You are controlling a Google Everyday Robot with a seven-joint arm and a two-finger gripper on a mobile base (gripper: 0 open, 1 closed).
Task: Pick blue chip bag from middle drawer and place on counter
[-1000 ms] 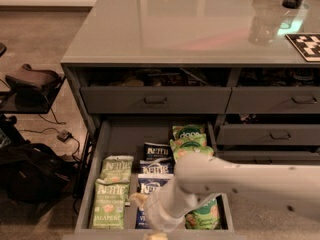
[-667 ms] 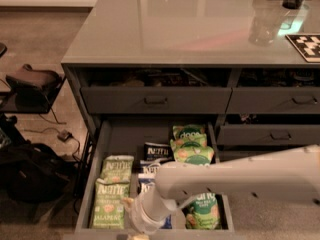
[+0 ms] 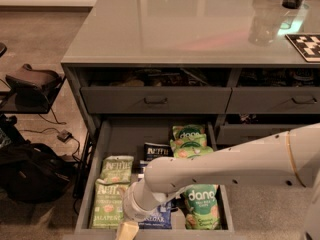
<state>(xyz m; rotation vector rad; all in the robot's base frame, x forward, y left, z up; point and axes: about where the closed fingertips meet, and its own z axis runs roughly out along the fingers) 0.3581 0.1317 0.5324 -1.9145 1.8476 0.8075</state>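
The gripper (image 3: 128, 230) hangs at the bottom edge, over the open middle drawer's (image 3: 125, 134) front; it is open. The blue chip bag (image 3: 159, 217) lies just right, partly under the arm. Pinch only that bag, clear of the green bags (image 3: 111, 194) at left.

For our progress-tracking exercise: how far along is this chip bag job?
Done: middle drawer open. In hand: gripper low at the drawer's front, beside a blue chip bag. Left: lift the bag out and place it on the counter, which holds no bag.
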